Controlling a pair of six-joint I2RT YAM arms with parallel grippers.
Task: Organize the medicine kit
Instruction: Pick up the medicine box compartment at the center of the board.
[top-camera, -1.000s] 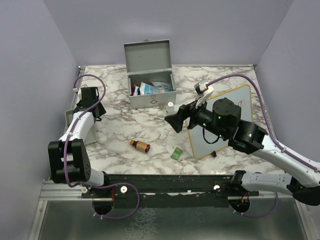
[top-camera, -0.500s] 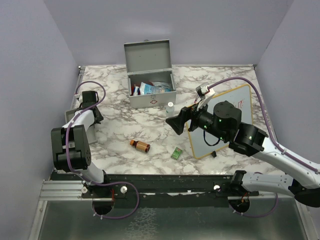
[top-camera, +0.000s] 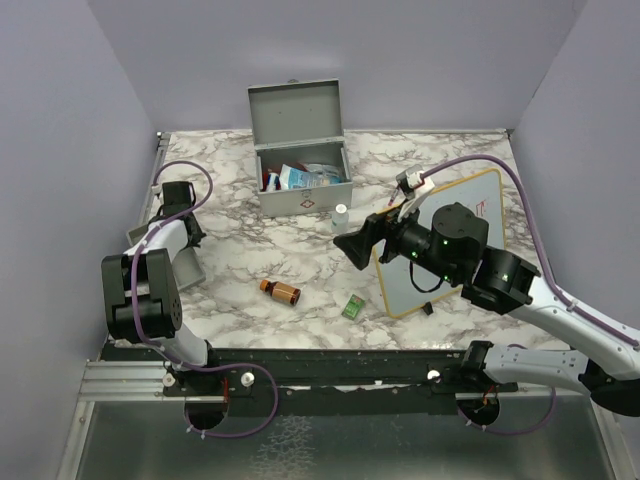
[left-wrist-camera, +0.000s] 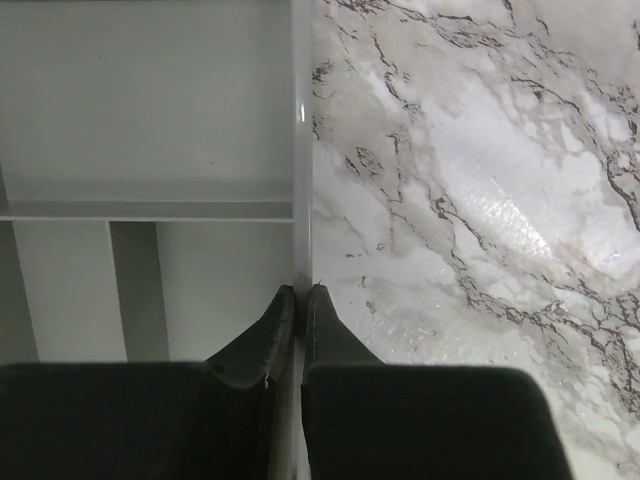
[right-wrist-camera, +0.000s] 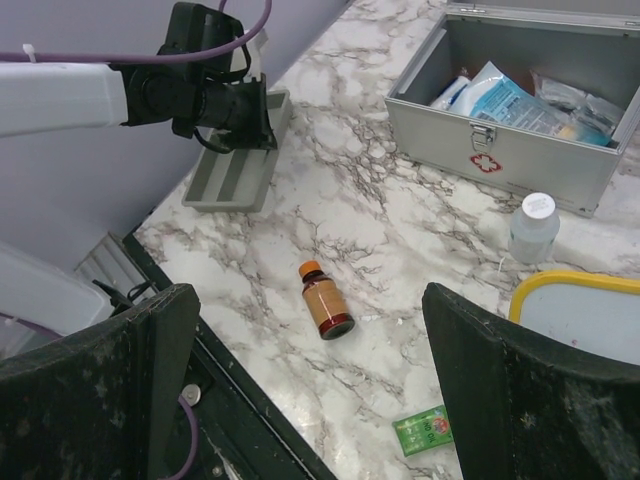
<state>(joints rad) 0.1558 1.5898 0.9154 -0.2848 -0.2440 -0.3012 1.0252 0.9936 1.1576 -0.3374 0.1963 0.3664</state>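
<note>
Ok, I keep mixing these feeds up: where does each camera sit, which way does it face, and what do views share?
Top external: high behind the robot, looking down on the table; both arms, left gripper and right gripper show.
Left wrist: on that wrist, looking down its shut fingers pinching the grey tray's wall.
Right wrist: on that wrist, facing the left arm past an amber bottle; its open fingers frame the view.
Shared: top and right wrist both show the medicine kit.

The left arm (top-camera: 158, 252) is folded back on its own side, the left gripper (left-wrist-camera: 302, 292) low — its 2 fingers (left-wrist-camera: 258, 350) pinched together on the rim of the grey tray (left-wrist-camera: 150, 110). The right arm (top-camera: 500, 276) stretches forward and inward, the right gripper (top-camera: 348, 248) raised, fingers spread wide — holding nothing.
</note>
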